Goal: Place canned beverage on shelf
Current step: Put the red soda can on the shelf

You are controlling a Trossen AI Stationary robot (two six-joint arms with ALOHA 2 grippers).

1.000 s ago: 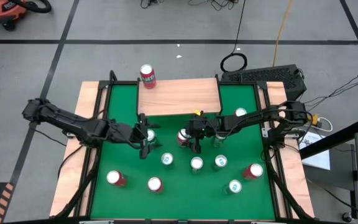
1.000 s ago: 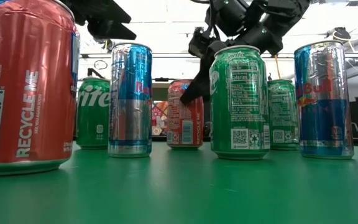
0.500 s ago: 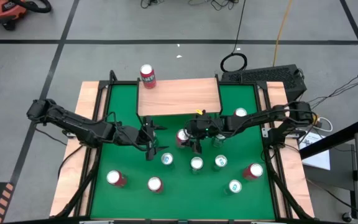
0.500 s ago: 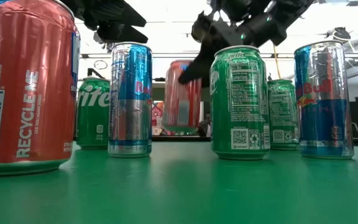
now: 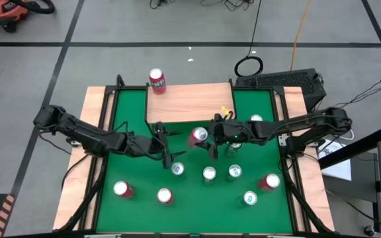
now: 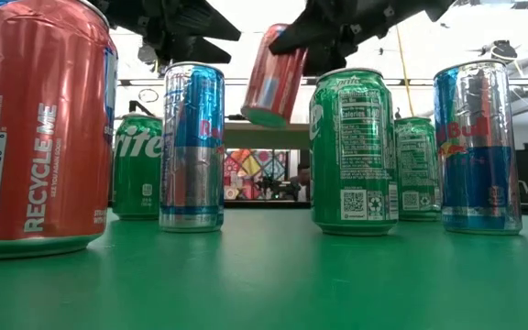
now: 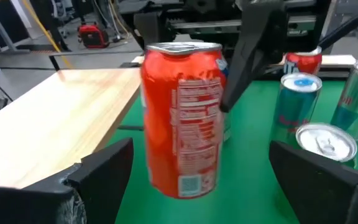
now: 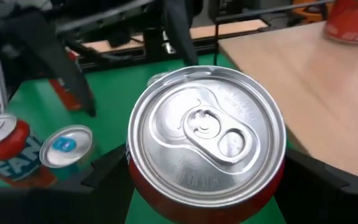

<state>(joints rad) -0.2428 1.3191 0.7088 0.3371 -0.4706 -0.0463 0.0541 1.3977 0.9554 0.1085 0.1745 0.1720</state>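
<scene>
One red can (image 5: 199, 136) hangs clear of the green table (image 5: 131, 178), clamped in the right gripper (image 5: 207, 137) and tipped at a slant, just short of the near edge of the shelf (image 5: 190, 102). That shelf, a light-wood board on thin black legs, stands against the table's far edge, and another red can (image 5: 157, 80) already sits at its far left corner. From the right wrist camera, the held can's silver top and pull tab fill the frame, with dark fingers (image 8: 107, 171) pressing in on either side. Close beside it, near the middle of the table, the left gripper (image 5: 166, 147) hovers with its jaws spread wide and nothing between them. More cans stand in a loose cluster toward the table's near edge. Judging by this, the task is midway: the pick-up is done, while carrying the can over the board, setting it upright and letting go remain.
</scene>
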